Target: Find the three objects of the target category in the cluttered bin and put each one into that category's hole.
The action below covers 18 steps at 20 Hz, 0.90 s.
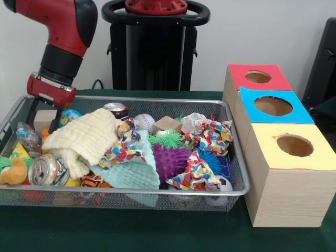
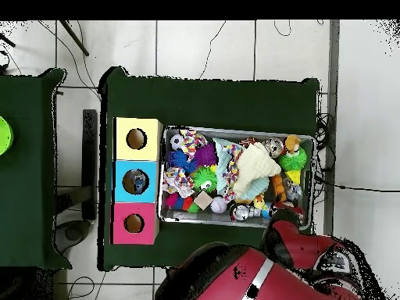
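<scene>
Your gripper (image 1: 44, 119) sits low at the left end of the wire-mesh bin (image 1: 173, 193); you can't tell how far it is open or whether it holds anything. Moving right, the bin is full: a crushed can (image 1: 44, 170), a cream knitted cloth (image 1: 84, 139), a purple spiky ball (image 1: 170, 160), patterned rags (image 1: 210, 137). Further right stand the red hole (image 1: 258, 77), blue hole (image 1: 273, 106) and yellow hole (image 1: 294, 145). Overhead, something lies in the blue hole, so I'd judge one item sorted, others pending. No writing is legible.
</scene>
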Each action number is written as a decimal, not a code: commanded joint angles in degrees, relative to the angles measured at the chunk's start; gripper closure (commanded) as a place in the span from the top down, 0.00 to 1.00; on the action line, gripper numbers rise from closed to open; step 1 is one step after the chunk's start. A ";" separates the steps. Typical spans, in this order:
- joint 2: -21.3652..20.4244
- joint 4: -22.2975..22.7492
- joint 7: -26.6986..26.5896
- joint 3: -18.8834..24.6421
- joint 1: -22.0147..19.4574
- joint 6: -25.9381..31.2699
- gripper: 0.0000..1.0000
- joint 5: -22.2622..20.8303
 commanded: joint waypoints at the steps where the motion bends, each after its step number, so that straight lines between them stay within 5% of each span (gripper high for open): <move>1: 2.18 -0.83 4.23 4.37 -1.01 -5.03 1.00 -0.74; 18: -0.13 -1.24 5.65 6.20 -2.84 -2.12 1.00 -2.39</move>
